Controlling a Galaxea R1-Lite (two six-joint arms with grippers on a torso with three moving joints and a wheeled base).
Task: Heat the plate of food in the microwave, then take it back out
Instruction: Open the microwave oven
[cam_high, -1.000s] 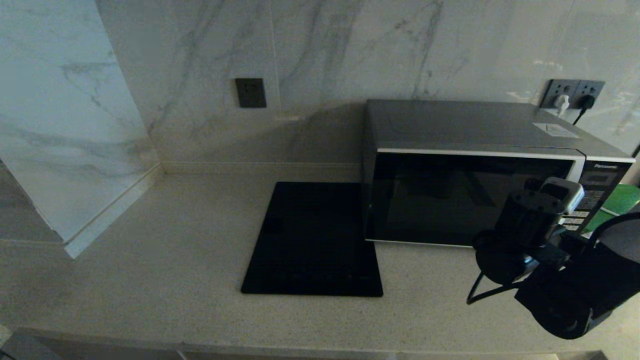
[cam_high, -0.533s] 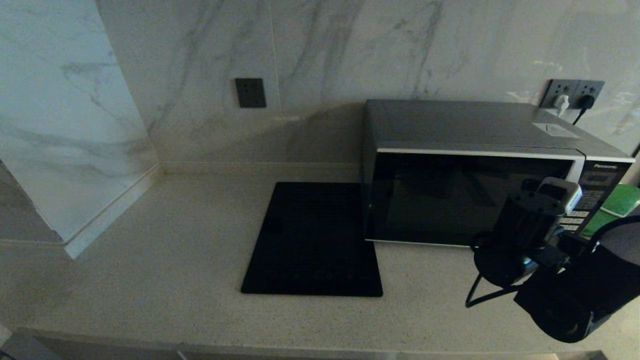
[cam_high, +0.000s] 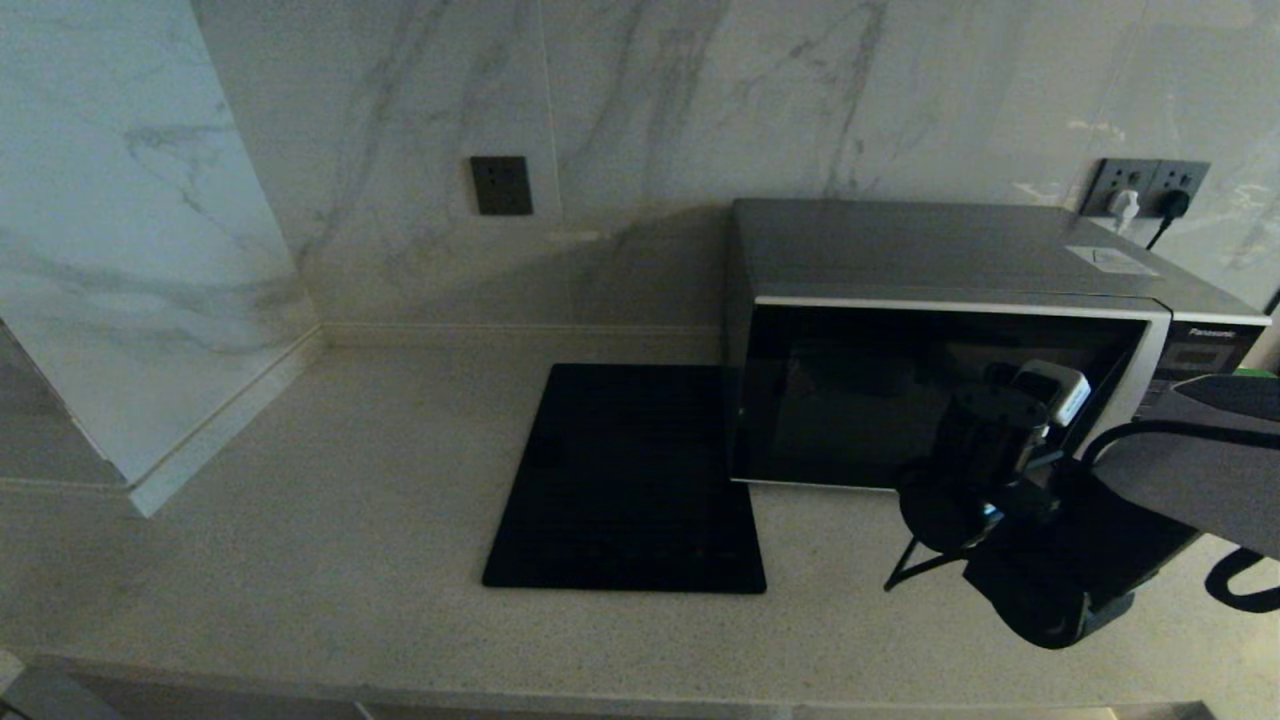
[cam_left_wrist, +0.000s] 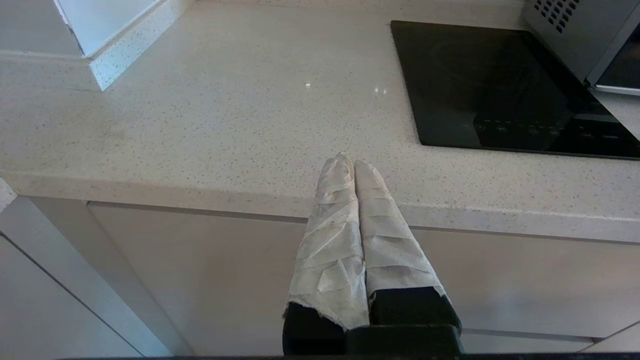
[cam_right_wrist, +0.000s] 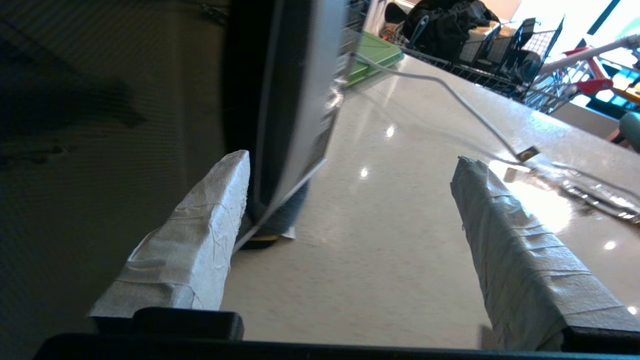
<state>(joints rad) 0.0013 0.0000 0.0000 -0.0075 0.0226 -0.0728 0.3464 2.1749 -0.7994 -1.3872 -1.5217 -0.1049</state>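
Microwave (cam_high: 950, 330) is seen standing on the table (cam_high: 350, 520) against the marble wall, its long axis running across the head view and its black glass door facing the robot. The door is shut at its button-panel end. The right gripper (cam_right_wrist: 350, 200) is held low before that end, its taped fingers (cam_right_wrist: 200, 240) spread wide with nothing between them; the free edge of the door lies just beyond one finger, and the bare table is seen past the other. In the head view most of the button panel is covered by the right arm. The inside of the oven cannot be made out through the dark glass, and the plate of food is seen in no view. A flat black slab (cam_high: 630, 480) lies beside the oven, on the side away from the right fingers. A green board (cam_right_wrist: 375, 55) lies far beyond them. The left gripper (cam_left_wrist: 354, 165) is parked at the table's front edge, its wrapped fingers pressed together.
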